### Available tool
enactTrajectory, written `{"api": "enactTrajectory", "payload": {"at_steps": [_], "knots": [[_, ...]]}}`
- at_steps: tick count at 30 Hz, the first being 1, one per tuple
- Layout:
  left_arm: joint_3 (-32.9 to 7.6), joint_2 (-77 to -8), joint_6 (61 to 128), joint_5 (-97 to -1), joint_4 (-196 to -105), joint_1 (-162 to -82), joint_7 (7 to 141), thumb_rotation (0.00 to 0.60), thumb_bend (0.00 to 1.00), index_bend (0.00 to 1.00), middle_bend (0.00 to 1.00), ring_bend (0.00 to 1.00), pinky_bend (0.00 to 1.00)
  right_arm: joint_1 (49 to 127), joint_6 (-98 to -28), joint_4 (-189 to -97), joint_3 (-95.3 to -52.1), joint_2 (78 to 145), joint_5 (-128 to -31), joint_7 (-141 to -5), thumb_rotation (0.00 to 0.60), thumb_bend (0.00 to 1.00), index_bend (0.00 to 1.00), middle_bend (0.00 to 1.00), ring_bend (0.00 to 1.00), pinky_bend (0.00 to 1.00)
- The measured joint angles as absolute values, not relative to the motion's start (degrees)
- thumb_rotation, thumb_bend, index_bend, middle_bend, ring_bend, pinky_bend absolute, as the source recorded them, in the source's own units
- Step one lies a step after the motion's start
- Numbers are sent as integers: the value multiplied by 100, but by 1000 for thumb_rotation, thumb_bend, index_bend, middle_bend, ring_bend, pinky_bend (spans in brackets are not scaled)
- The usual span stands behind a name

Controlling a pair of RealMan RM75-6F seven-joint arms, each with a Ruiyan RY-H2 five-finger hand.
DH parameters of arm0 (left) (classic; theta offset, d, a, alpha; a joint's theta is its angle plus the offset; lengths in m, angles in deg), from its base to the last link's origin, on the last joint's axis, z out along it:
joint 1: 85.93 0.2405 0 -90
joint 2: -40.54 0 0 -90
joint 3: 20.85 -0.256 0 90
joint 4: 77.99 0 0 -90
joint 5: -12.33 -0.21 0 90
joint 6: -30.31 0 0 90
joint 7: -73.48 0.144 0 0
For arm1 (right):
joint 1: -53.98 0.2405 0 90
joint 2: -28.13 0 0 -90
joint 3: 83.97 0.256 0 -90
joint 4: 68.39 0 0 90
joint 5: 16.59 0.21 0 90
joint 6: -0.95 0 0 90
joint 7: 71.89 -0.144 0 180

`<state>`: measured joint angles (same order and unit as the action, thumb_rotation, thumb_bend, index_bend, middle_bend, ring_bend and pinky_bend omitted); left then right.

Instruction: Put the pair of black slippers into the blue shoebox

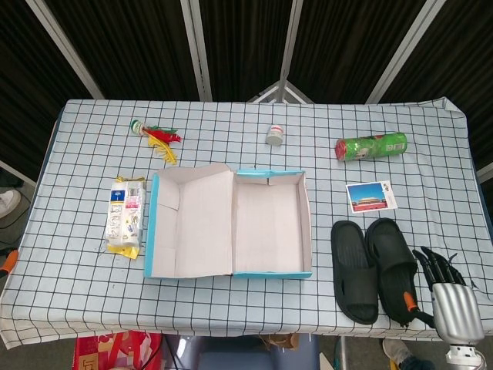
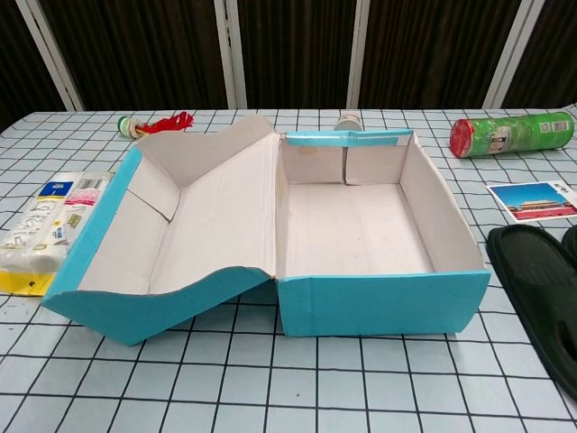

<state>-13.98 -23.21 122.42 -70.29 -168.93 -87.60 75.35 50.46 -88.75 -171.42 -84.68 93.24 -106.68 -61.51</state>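
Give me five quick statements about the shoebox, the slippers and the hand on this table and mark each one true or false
1. The blue shoebox is open and nothing lies inside it. True.
2. Both black slippers are already in the box. False: they lie side by side on the table to the right of the box.
3. The right hand is at the near right corner of the table, just right of the slippers. True.
4. The green can stands upright. False: it lies on its side near the table's far edge.
5. The postcard lies under the slippers. False: it lies apart from them, on the far side.
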Motion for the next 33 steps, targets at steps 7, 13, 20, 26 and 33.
{"api": "enactTrajectory", "payload": {"at_steps": [7, 13, 20, 26, 33], "knots": [[-1424, -2212, 12217, -6922, -17049, -8694, 7539, 600, 385, 91, 31, 53, 107, 5003, -8624, -17358, -8696, 9351, -10612, -5710, 600, 193, 116, 102, 108, 243], [-1376, -2167, 12192, -6837, -17036, -8688, 7399, 600, 385, 87, 9, 52, 103, 4972, -8520, -17317, -8763, 9625, -10518, -5111, 600, 186, 114, 100, 104, 243], [-1331, -2174, 12357, -6906, -16933, -8644, 7193, 600, 385, 87, 8, 52, 102, 5027, -8140, -17153, -8895, 10031, -10416, -4611, 600, 186, 114, 100, 104, 243], [-1315, -2133, 12389, -6873, -16946, -8602, 7102, 600, 385, 87, 8, 52, 102, 5114, -7879, -17012, -8946, 10335, -10358, -4194, 600, 185, 114, 95, 104, 243], [-1290, -2119, 12374, -6833, -16939, -8599, 7070, 600, 385, 87, 9, 52, 102, 5253, -7798, -16799, -8816, 10698, -10332, -3759, 600, 185, 114, 95, 97, 243]]}}
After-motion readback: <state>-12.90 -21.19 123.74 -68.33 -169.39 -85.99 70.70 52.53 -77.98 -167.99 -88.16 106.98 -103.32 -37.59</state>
